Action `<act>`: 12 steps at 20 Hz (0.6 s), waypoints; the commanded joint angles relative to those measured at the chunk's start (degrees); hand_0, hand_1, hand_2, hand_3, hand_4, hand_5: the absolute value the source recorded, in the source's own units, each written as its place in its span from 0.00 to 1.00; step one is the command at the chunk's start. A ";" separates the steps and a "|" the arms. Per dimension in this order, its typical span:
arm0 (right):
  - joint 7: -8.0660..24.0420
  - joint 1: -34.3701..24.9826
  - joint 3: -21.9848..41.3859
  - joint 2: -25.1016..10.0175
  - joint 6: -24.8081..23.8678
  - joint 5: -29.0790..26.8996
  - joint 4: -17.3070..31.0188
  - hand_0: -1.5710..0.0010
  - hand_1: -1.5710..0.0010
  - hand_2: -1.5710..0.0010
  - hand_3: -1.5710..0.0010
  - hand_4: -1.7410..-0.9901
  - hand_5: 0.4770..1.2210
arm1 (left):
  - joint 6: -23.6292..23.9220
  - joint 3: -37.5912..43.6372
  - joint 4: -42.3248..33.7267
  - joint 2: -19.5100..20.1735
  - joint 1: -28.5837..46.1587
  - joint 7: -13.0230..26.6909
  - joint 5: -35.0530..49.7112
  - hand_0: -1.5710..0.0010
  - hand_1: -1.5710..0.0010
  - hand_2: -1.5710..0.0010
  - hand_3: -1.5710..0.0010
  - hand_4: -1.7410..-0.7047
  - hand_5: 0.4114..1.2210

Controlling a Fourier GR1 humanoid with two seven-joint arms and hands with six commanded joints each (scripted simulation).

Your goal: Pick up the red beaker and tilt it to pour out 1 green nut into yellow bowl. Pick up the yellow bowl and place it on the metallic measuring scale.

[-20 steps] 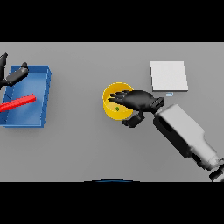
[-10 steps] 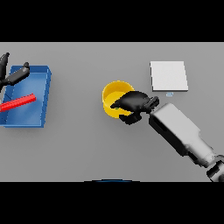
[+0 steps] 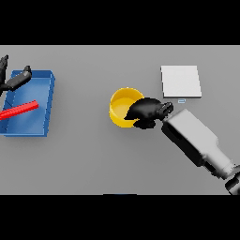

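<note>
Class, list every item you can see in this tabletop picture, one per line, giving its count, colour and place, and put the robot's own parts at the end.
Round yellow bowl: one, yellow, near the table's middle.
Flat square metallic measuring scale: one, pale grey, beyond and right of the bowl, apart from it.
Shallow rectangular blue tray: one, blue, at the left edge.
Long red beaker: one, red, lying slanted in the tray.
Flat grey table: one, grey, under everything.
Right hand: one, dark, fingers curled round the bowl's right rim.
Left hand: one, dark, over the tray's far left corner.
</note>
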 commanded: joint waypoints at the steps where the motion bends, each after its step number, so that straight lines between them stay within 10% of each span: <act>1: 0.22 0.32 -0.09 -0.29 0.11 -0.30 -0.51 0.06 0.06 0.09 0.25 0.04 0.97 | -0.09 0.18 -0.14 -0.01 0.10 0.01 0.33 1.00 1.00 1.00 1.00 0.90 0.39; 12: 5.94 -2.60 -5.04 -7.11 6.24 -4.88 -12.49 0.00 0.01 0.02 0.17 0.02 1.00 | -0.21 -0.14 -0.83 0.51 0.29 0.08 -0.01 1.00 1.00 1.00 1.00 0.91 0.38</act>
